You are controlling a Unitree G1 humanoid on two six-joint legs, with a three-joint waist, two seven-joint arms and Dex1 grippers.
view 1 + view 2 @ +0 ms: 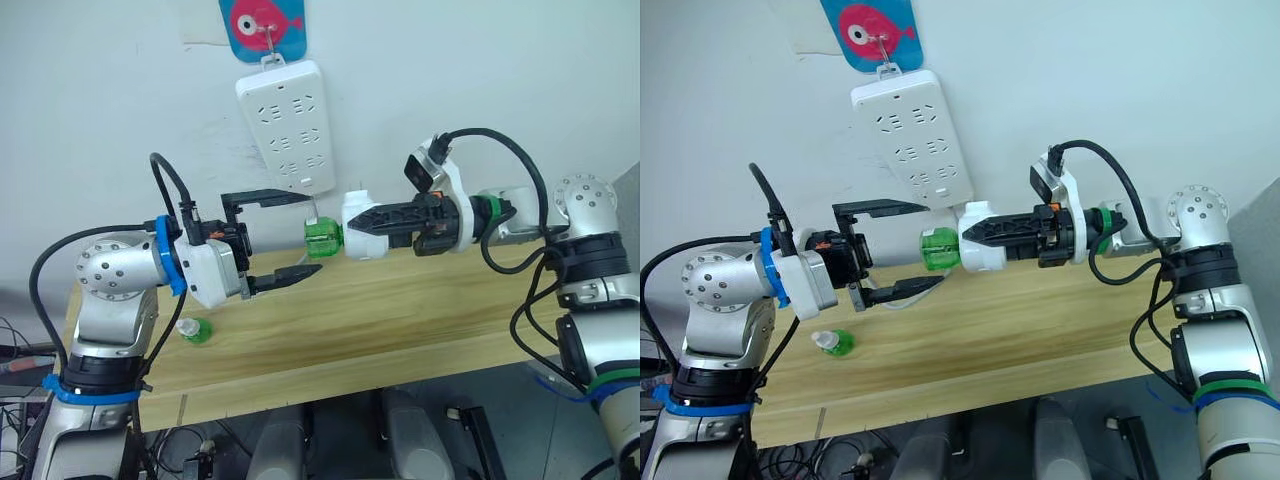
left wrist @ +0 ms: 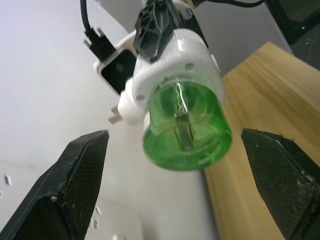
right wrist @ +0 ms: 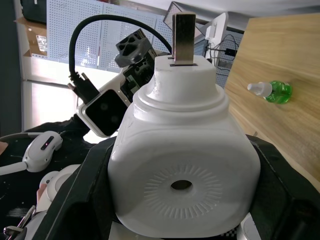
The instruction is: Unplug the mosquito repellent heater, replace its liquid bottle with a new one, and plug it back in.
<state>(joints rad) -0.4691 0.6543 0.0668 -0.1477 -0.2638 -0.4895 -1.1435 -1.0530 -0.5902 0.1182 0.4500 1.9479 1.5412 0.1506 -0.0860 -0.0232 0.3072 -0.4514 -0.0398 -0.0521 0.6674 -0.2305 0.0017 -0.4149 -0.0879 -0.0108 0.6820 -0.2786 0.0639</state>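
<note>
You have the mosquito repellent heater (image 1: 362, 224) off the power strip and up in the air above the wooden table (image 1: 400, 310). Your right gripper (image 1: 372, 224) is clamped on its white body, one black finger on each side; the right wrist view shows the round vent hole facing the camera and a metal prong (image 3: 183, 31) standing up from the neck of the unit.

The green liquid bottle (image 1: 323, 238) is seated in the heater's end and points away from your right gripper, toward your left one. In the left wrist view its round bottom faces the camera, and it sits in the gap between the two fingers (image 2: 75, 180) without touching either.

Your left gripper (image 1: 287, 236) is spread wide, one finger above the bottle's level and one below, with the fingertips just short of the bottle. It holds nothing.

A second green bottle (image 1: 194, 330) with a white cap stands upright on the table, below your left gripper and well apart from the heater.

The white power strip (image 1: 286, 124) hangs on the wall above and between both grippers, from a hook on a fish-shaped plaque (image 1: 265, 26).
</note>
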